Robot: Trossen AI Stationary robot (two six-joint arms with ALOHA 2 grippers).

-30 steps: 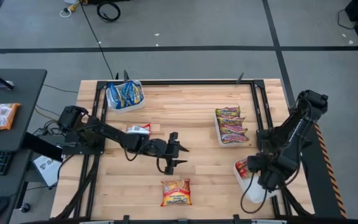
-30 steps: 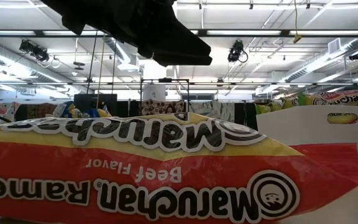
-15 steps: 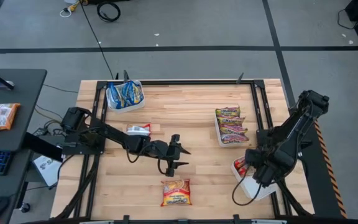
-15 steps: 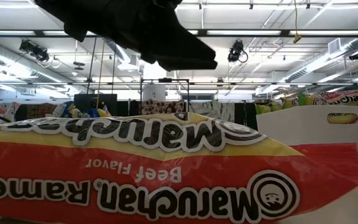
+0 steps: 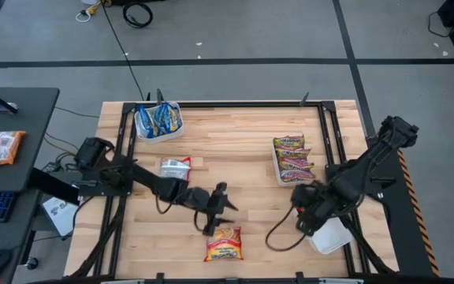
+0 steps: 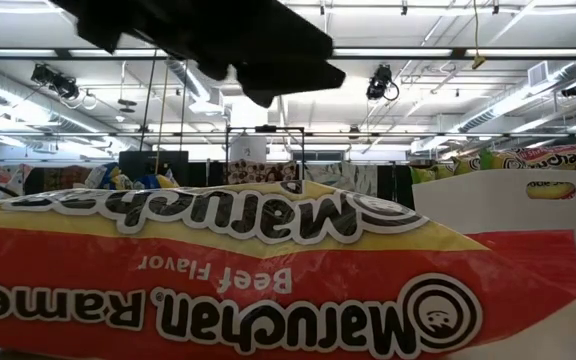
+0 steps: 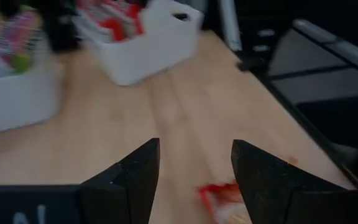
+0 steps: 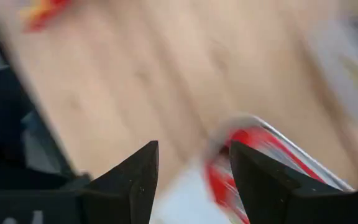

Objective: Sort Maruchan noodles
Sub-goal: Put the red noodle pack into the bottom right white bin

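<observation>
You get bright, even light from the ceiling strip lamps (image 6: 438,52). Shadows are soft. Both wrist views are blurred.

A robotics lab in a big industrial hall: a wooden counter (image 5: 235,158) in a black frame stands on grey concrete floor (image 5: 251,28) marked with dark tape lines, a keyboard desk (image 5: 10,142) at frame left, exposed ceiling strip lights (image 6: 408,52) overhead.

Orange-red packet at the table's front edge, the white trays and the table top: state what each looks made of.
Orange-red packet: thin glossy plastic film, going by its printed, puffed, crinkled face in the low view. White trays: smooth matte moulded plastic, probably; plain thick walls. Table top: pale wood in joined strips with visible grain, seemingly butcher block with a satin finish.
</observation>
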